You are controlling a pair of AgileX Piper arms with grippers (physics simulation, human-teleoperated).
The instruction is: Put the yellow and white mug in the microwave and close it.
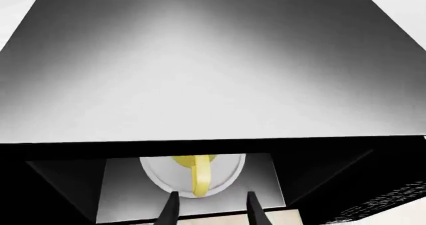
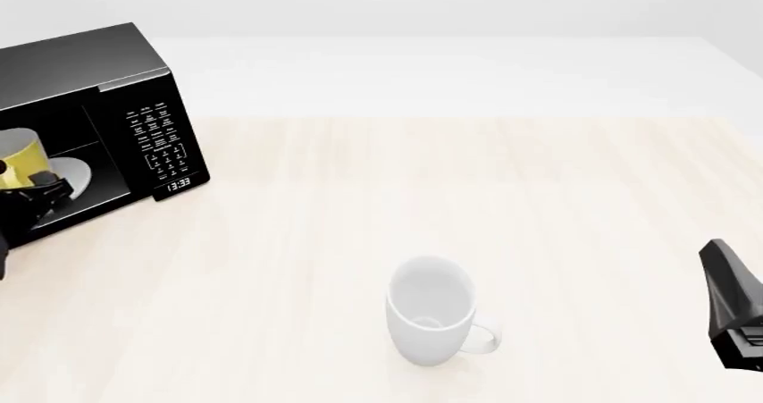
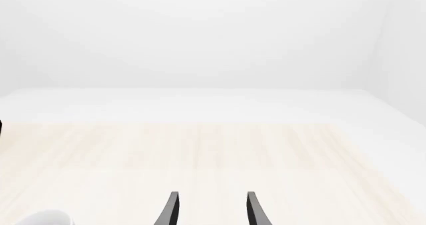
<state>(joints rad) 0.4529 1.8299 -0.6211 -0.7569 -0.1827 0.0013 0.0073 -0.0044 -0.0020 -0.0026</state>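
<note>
The yellow and white mug (image 2: 17, 160) stands on the round white turntable plate (image 2: 74, 174) inside the open black microwave (image 2: 113, 63), at the table's far left. In the left wrist view the mug (image 1: 198, 171) points its yellow handle out toward my left gripper (image 1: 211, 195), on the plate (image 1: 158, 174). The left gripper is open at the cavity mouth, one finger on each side of the handle's end, gripping nothing. In the front view the left gripper (image 2: 39, 191) shows dark just in front of the mug. My right gripper (image 3: 211, 199) is open and empty, low at the front right (image 2: 719, 260).
A larger all-white mug (image 2: 430, 312) stands upright near the table's front middle, handle to the right; its rim shows in the right wrist view (image 3: 45, 218). The keypad panel (image 2: 159, 144) faces front. The open door's meshed window (image 1: 389, 200) shows beside the cavity.
</note>
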